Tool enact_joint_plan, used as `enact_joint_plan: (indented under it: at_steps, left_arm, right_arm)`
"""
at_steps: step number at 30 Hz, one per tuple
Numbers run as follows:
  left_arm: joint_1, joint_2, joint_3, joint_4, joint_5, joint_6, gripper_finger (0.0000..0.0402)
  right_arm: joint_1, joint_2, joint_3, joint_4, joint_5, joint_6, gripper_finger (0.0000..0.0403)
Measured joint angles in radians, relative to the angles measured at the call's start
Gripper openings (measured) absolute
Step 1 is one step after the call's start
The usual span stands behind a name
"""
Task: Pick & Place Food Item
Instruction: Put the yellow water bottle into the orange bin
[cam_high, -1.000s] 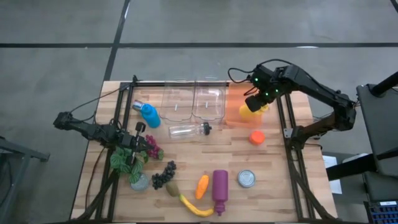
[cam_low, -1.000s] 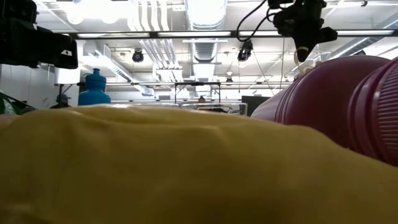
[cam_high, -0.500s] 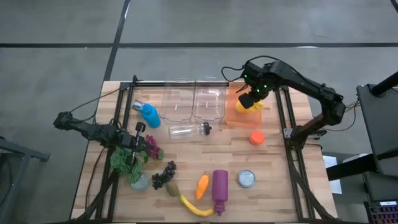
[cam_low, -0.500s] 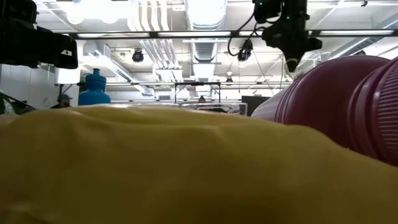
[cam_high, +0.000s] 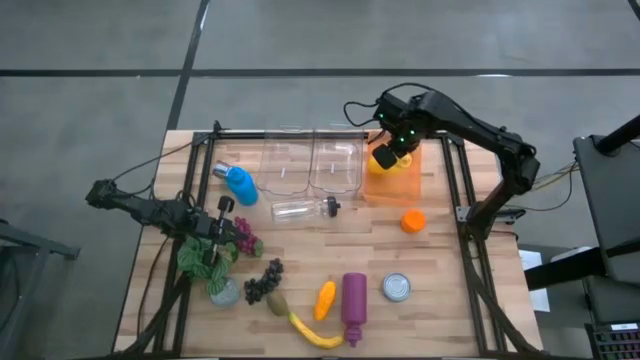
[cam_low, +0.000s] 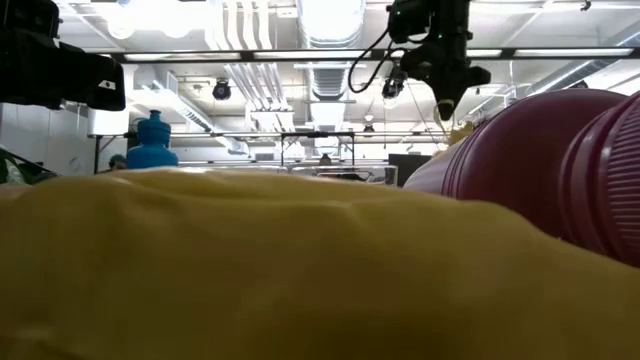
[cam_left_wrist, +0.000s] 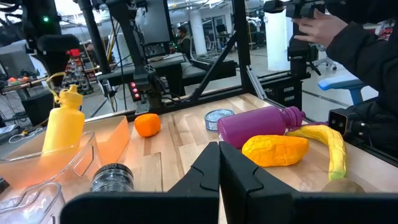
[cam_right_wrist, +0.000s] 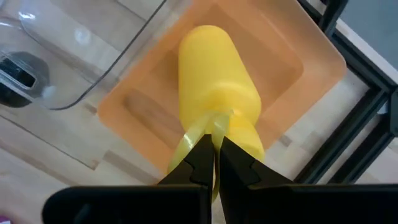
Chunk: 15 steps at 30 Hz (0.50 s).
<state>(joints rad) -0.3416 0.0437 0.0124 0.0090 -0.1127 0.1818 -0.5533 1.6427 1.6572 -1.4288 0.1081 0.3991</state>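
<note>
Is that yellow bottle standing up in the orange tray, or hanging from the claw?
Hanging. The right gripper, shut, pinches the yellow bottle by its top loop above the orange tray; whether its base touches, I cannot tell.

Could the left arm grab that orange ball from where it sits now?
Probably not easily. The left gripper rests shut at the table's left side, while the orange ball lies far across, nearer the right arm. The clear bottle lies between them.

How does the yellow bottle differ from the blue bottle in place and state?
The yellow bottle hangs over the orange bin, its strap pinched by the right gripper; the blue bottle stands free on the table, beside the clear bins. The yellow one is all yellow; the blue one has a pale cap. Both are plastic bottles.
</note>
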Motion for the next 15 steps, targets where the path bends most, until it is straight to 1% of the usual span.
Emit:
enact_joint_plan:
  at_steps: [5,10,15]
  left_arm:
    - [0.000,0.000,0.000,0.000,0.000,0.000,0.0001]
    - [0.000,0.000,0.000,0.000,0.000,0.000,0.0001]
    - [0.000,0.000,0.000,0.000,0.000,0.000,0.0001]
  right_arm:
    - [-0.012,0.041,0.045,0.015,0.006,-0.042,0.0008]
    - [-0.011,0.059,0.093,0.066,0.052,-0.088,0.0008]
    - [-0.019,0.060,0.100,0.111,0.059,-0.127,0.0008]
